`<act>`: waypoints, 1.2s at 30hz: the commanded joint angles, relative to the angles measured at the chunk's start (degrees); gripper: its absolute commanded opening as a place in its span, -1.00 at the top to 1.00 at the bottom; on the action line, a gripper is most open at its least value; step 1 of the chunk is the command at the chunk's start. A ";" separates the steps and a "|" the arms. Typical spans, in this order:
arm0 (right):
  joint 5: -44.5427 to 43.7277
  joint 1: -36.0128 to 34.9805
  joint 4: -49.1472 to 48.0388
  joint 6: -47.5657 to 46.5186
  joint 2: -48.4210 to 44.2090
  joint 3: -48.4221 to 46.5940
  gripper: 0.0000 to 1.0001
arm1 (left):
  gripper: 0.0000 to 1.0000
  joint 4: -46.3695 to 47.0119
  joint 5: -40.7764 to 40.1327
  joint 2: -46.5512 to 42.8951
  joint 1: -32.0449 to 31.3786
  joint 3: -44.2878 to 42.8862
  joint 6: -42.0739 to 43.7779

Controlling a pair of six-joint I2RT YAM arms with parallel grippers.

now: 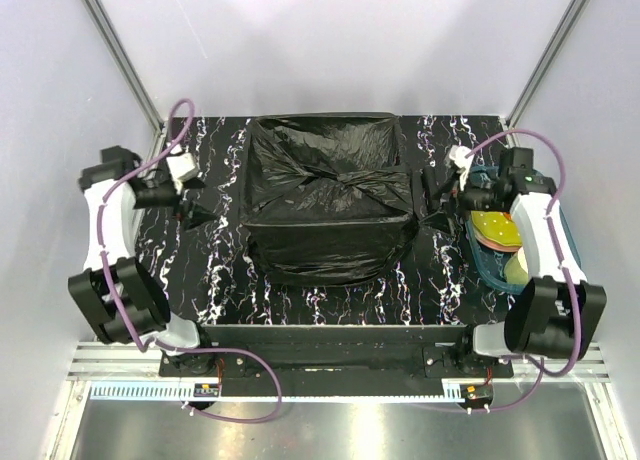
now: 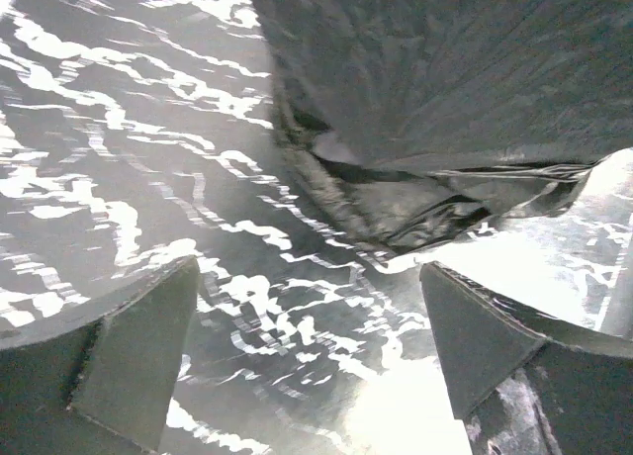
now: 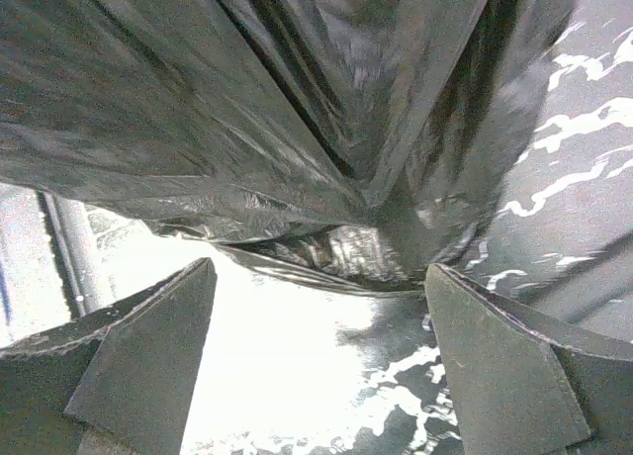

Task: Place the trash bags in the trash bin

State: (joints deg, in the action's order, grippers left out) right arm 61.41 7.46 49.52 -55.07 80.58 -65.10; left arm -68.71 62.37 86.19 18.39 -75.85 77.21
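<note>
The trash bags (image 1: pixel 325 205) show as one glossy, wrinkled black film draped over a boxy shape in the middle of the marble tabletop (image 1: pixel 225 280), gathered into a knot-like fold across its top. The trash bin is hidden under this film. My left gripper (image 1: pixel 195 217) stands open just left of the bag, and in the left wrist view its fingers (image 2: pixel 148 346) are wide apart with the bag's lower edge (image 2: pixel 415 218) ahead of them. My right gripper (image 1: pixel 432 205) is open at the bag's right side, and the crumpled film (image 3: pixel 297 109) hangs just beyond its spread fingers (image 3: pixel 495 356).
A shallow blue tray (image 1: pixel 490 265) holding yellow and pale round items lies at the right edge, partly under my right arm. White walls and metal posts close in the back and sides. Purple cables loop above both arms.
</note>
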 commanded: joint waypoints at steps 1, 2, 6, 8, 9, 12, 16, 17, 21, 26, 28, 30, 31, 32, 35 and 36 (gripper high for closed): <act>1.68 1.50 11.64 -9.42 -4.99 -9.05 -0.93 | -0.98 -19.87 6.52 -3.22 4.37 -8.23 18.21; 3.35 1.50 12.61 -10.23 -4.90 -10.21 -0.92 | -0.98 -19.89 7.49 -3.49 3.85 -8.69 17.98; 7.85 -0.95 9.38 -8.48 -1.66 -15.48 -0.90 | -0.85 -19.89 11.64 -4.19 -1.24 -9.39 21.40; 7.59 -2.27 9.54 -9.26 0.80 -19.09 -0.89 | -0.77 -19.89 12.42 -3.06 -5.11 -10.63 21.67; 7.59 -3.50 9.55 -9.96 1.51 -20.84 -0.88 | -0.75 -19.63 13.64 -2.44 -6.08 -11.15 21.49; 6.71 -6.22 10.86 -13.73 3.53 -22.96 -0.88 | -0.73 -19.10 14.53 -0.15 -8.98 -13.61 20.00; 6.97 -9.29 11.13 -16.64 4.59 -24.11 -0.76 | -0.73 -18.48 14.71 2.04 -11.97 -15.90 19.73; 7.15 -9.74 11.04 -17.17 4.68 -24.28 -0.70 | -0.71 -18.39 14.80 2.40 -12.50 -16.51 19.82; 7.85 -11.24 6.57 -14.04 4.42 -23.85 -0.05 | -0.51 -17.08 15.32 4.68 -14.00 -17.74 18.86; 7.68 -11.24 4.62 -11.82 6.25 -24.11 0.83 | 0.38 -17.86 15.60 7.85 -14.17 -18.19 19.03; 6.89 -11.33 4.45 -11.99 6.17 -22.71 1.00 | 0.84 -18.65 14.89 8.72 -14.09 -17.14 21.05; 6.54 -11.42 3.84 -10.95 6.35 -20.51 1.00 | 1.00 -18.40 14.89 8.99 -13.82 -16.00 21.14; 6.45 -11.33 2.70 -10.07 6.61 -19.81 1.00 | 1.00 -17.44 14.80 9.25 -13.47 -14.60 20.97; 6.27 -11.42 2.17 -8.75 6.87 -18.50 1.00 | 1.00 -16.99 14.28 9.78 -13.30 -13.89 20.79; 6.18 -11.16 -0.38 -4.99 7.84 -15.95 1.00 | 1.00 -15.32 13.31 10.92 -12.59 -11.51 20.17; 6.35 -10.98 -2.65 -3.66 8.10 -15.24 1.00 | 1.00 -15.06 13.22 11.19 -11.98 -10.99 20.09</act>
State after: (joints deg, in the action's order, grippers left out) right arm 67.24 -3.66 52.36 -64.53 87.11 -83.44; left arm -77.89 74.15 95.77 4.91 -88.99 94.67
